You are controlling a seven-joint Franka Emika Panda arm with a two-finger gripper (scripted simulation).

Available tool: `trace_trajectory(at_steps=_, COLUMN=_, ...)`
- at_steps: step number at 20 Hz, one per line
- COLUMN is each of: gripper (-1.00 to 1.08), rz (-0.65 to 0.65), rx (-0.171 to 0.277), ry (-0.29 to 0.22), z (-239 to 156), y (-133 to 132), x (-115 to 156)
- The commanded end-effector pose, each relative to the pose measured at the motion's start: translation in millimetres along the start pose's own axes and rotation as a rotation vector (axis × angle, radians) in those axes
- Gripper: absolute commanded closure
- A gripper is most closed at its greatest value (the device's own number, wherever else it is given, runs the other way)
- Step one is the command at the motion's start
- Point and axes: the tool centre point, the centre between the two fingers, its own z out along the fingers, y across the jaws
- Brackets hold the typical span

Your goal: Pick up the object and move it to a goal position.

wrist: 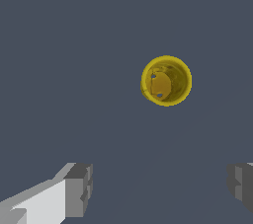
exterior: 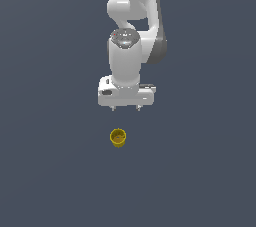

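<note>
Exterior view: the white arm (exterior: 134,26) points straight down, wrist vertical, with the tool (exterior: 125,108) at its lower end. Two short fingertips (exterior: 113,108) show beneath the white tool body, set well apart.

The yellow cup (exterior: 118,138) stands upright on the dark grey bench (exterior: 50,171), hollow top facing up. It sits below the tool in the exterior view, slightly toward that view's left of the tool's centre line. A clear gap separates it from the fingertips; no contact.

Wrist view: the cup (wrist: 166,81) is seen from above, round rim and inner floor visible, with two small dark marks on the inside. Both grey finger pads (wrist: 79,190) appear at the picture's edge, far apart, with only bare bench between them. The cup lies outside the span between the fingers, ahead of them.

Tool state: jaws spread wide, holding nothing.
</note>
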Motion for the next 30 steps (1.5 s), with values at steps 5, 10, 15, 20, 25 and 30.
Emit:
trace_trajectory(at_steps=5, gripper=-0.92, rz=-0.018, rx=-0.002, ry=0.008, z=-3, y=-11, x=3)
trace_trajectory(at_steps=10, gripper=-0.92, rz=-0.055, rx=-0.006, ry=0.023, z=-10, y=-32, x=4)
trace_trajectory(at_steps=15, gripper=-0.92, rz=-0.046, rx=-0.006, ry=0.02, z=-8, y=-30, x=6)
trace_trajectory(at_steps=20, gripper=-0.92, rz=-0.014, rx=-0.003, ry=0.015, z=0, y=-23, x=15)
trace_trajectory(at_steps=25, gripper=-0.92, rz=0.047, rx=0.001, ry=0.006, z=16, y=-11, x=29)
trace_trajectory(at_steps=30, gripper=-0.92, rz=0.132, rx=0.003, ry=-0.008, z=40, y=8, x=48)
